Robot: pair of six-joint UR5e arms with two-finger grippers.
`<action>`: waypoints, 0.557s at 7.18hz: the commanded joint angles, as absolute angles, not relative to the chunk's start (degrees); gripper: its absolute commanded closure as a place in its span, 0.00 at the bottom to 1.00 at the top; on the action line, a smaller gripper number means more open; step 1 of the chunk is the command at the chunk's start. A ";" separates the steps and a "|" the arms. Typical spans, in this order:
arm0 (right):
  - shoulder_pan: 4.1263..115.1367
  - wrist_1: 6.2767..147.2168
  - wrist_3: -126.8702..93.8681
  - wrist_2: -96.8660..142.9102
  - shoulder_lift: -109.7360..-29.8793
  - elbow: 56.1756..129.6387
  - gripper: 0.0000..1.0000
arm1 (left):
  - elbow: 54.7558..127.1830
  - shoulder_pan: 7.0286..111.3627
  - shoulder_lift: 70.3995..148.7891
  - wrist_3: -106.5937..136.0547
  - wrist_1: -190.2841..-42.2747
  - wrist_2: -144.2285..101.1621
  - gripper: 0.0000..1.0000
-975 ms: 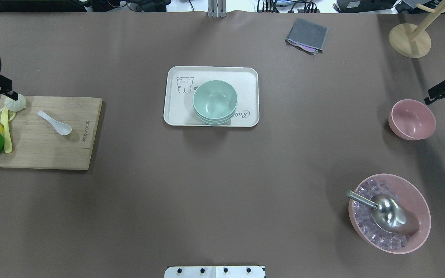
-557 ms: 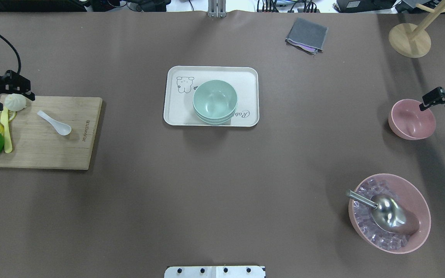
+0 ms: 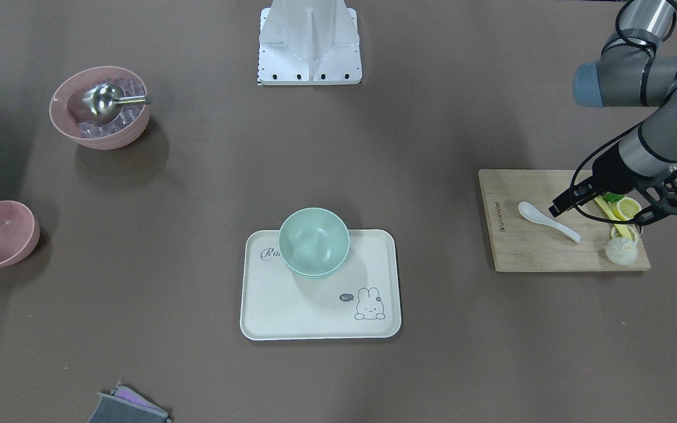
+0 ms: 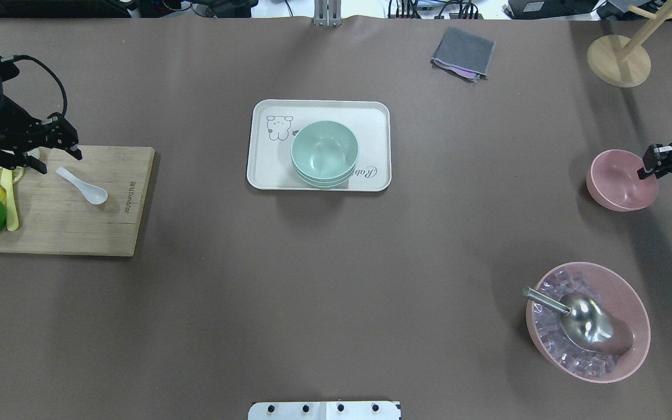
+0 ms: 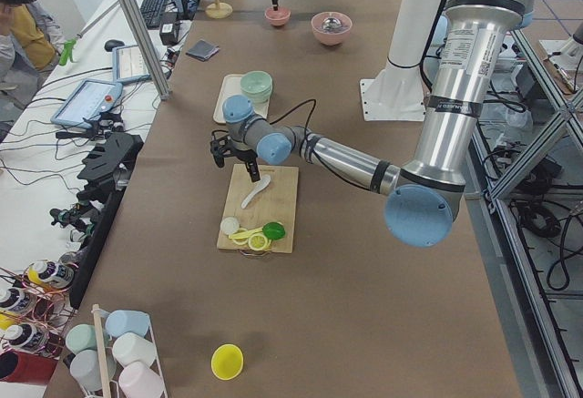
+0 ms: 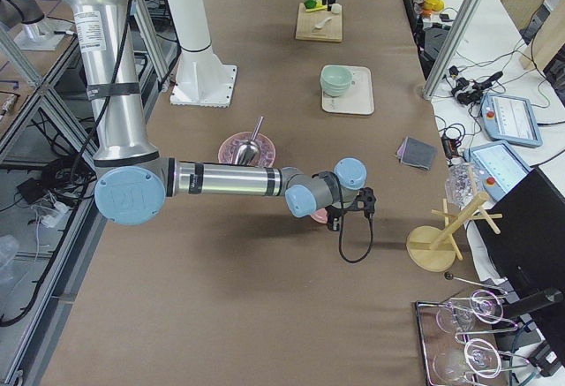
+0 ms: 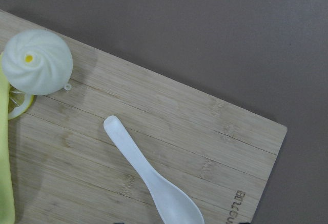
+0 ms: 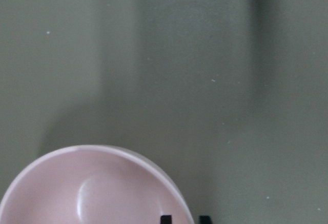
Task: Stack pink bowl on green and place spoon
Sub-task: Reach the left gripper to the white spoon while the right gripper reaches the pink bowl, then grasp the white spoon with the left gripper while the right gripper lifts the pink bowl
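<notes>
The small pink bowl [image 4: 622, 179] stands on the table at the right. Stacked green bowls [image 4: 325, 153] sit on a white tray [image 4: 272, 169] at the centre. A white spoon [image 4: 82, 185] lies on the wooden cutting board [image 4: 79, 227] at the left. My left gripper [image 4: 59, 163] is open and hovers over the spoon's handle end; the spoon also shows in the left wrist view [image 7: 154, 183]. My right gripper [image 4: 654, 166] is open at the pink bowl's right rim. In the right wrist view its fingertips [image 8: 165, 219] stand on either side of the bowl's rim [image 8: 92, 155].
A bun [image 7: 36, 62], lemon slices [image 3: 627, 208], a lime and a yellow knife [image 4: 10, 204] lie on the board's left end. A large pink bowl [image 4: 633, 303] with ice and a metal scoop [image 4: 587, 318] stands front right. A grey cloth [image 4: 463, 52] and a wooden stand [image 4: 619, 61] lie at the back right.
My left gripper has moved right from the board's far-left corner to above the spoon's handle. My right gripper has moved towards the robot and come down onto the pink bowl's rim.
</notes>
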State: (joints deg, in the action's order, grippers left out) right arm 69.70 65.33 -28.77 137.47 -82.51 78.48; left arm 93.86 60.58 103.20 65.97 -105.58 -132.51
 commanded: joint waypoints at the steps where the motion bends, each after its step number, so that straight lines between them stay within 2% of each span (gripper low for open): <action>1: 69.78 66.18 -33.45 140.79 -80.08 81.89 1.00 | 89.13 59.60 106.43 71.00 -105.73 -132.54 0.17; 2: 69.70 67.31 -40.36 141.41 -75.80 83.83 1.00 | 88.69 59.50 105.65 70.84 -105.73 -132.45 0.21; 3: 68.74 68.28 -48.43 141.76 -70.11 83.93 1.00 | 85.81 59.41 105.91 70.75 -106.25 -132.45 0.33; 4: 65.69 68.64 -56.78 141.16 -66.05 85.24 1.00 | 83.78 59.24 105.65 71.10 -109.65 -132.45 0.40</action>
State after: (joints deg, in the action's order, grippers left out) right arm 68.39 67.85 -46.50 141.34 -71.80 83.83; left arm 86.50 59.45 105.78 70.77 -106.88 -132.46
